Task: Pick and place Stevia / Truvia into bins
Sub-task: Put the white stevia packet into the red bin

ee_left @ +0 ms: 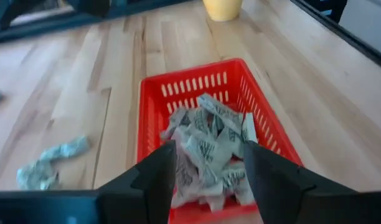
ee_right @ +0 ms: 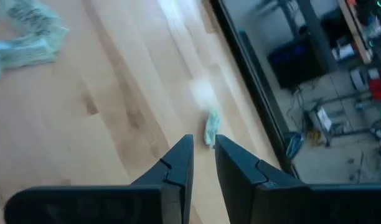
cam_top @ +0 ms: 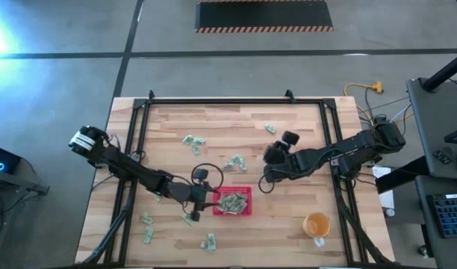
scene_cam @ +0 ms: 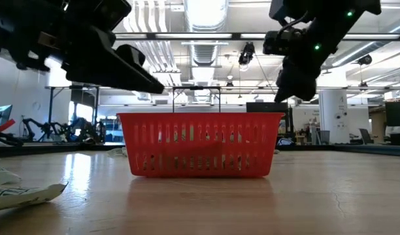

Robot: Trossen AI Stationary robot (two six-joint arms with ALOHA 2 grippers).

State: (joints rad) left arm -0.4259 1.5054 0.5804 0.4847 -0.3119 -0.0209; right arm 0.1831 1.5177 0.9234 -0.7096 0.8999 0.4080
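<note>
The red tray (cam_top: 233, 202) (scene_cam: 200, 145) (ee_left: 154, 106) stands on the table near its middle and holds a heap of pale green and white sachets (ee_left: 209, 140). My left gripper (cam_top: 208, 198) (ee_left: 209, 165) hangs open just over the tray's left end, one finger on either side of the heap, touching nothing. My right gripper (cam_top: 272, 159) (ee_right: 203, 142) is raised above the table to the right of and beyond the tray, nearly shut on nothing. Loose sachets lie flat on the wood (cam_top: 193, 142) (cam_top: 269, 128) (cam_top: 234, 162) (cam_top: 148, 228). My right gripper holds nothing between its two fingertips (ee_right: 185, 146). A small sachet lies on the wood well past the tips. The fingers slant downward from above, and the sachet still lies on the table.
A round orange cup (cam_top: 316, 224) (ee_left: 223, 7) stands near the table's near right corner. More sachets lie at the near left (cam_top: 208, 241) (scene_cam: 17, 194). Black rails (cam_top: 333, 142) run along the table's sides. Bare wood lies between the tray and the cup.
</note>
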